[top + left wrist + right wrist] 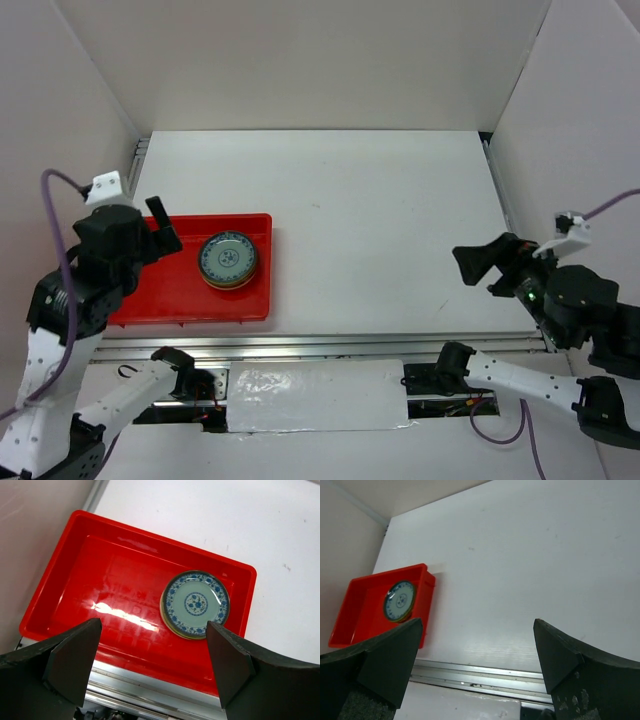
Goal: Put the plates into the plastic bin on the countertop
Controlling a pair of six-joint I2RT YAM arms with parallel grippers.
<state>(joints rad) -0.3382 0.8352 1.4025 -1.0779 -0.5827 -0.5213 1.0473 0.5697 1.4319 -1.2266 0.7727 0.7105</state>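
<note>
A stack of plates lies in the right part of the red plastic bin, at the left of the white countertop. The top plate has a blue pattern around a pale centre; only the rims of the ones under it show. My left gripper hovers over the bin's left half, open and holding nothing. From the left wrist view, its fingers frame the bin's near wall. My right gripper stands open at the far right, well away from the bin and the plates.
White walls close in the countertop on three sides. A metal rail runs along the front edge, just below the bin. A white sheet lies in front of the rail, between the arm bases.
</note>
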